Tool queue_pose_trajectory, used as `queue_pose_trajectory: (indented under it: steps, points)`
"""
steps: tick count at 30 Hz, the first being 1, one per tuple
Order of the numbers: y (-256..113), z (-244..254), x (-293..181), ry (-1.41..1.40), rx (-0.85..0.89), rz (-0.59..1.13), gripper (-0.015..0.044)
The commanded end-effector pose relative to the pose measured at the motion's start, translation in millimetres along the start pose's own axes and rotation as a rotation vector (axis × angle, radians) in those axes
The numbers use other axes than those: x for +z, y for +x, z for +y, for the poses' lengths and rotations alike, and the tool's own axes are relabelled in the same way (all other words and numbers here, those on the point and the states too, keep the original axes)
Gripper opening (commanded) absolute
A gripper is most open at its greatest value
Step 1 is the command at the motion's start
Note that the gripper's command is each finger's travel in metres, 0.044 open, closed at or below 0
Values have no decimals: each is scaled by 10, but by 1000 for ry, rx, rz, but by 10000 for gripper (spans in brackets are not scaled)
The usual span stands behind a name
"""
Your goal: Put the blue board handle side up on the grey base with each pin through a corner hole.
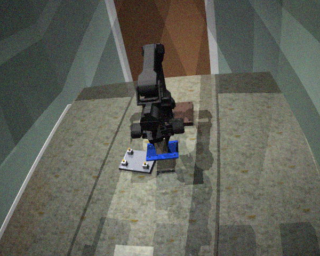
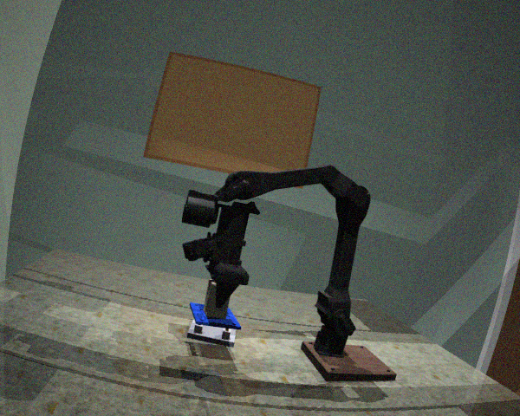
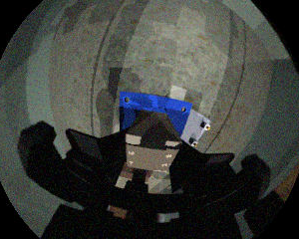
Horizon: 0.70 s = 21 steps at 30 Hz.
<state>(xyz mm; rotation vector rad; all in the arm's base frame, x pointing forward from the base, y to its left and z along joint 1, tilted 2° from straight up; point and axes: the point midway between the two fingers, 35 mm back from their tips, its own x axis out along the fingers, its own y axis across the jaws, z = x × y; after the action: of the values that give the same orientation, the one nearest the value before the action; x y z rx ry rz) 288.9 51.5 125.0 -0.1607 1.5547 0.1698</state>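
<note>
One board (image 1: 173,156) (image 2: 201,315) (image 3: 154,102), one base (image 1: 136,162) (image 2: 210,334) (image 3: 195,124), one arm (image 1: 149,64) (image 2: 347,232).

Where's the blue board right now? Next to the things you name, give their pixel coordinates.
In the top view, the blue board (image 1: 152,153) (image 2: 198,312) (image 3: 182,119) is held by the end effector (image 1: 162,150) (image 2: 217,313), partly overlapping the grey base (image 1: 135,161) (image 2: 213,332) (image 3: 193,126) at its left.
</note>
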Motion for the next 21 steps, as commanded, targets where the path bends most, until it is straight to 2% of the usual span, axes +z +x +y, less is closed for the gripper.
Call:
queue_pose_trajectory:
  steps: [1,21]
  points:
    - [-3,-102,-4,15,-8,-1,0]
    - [-9,-625,-96,134,-13,5,0]
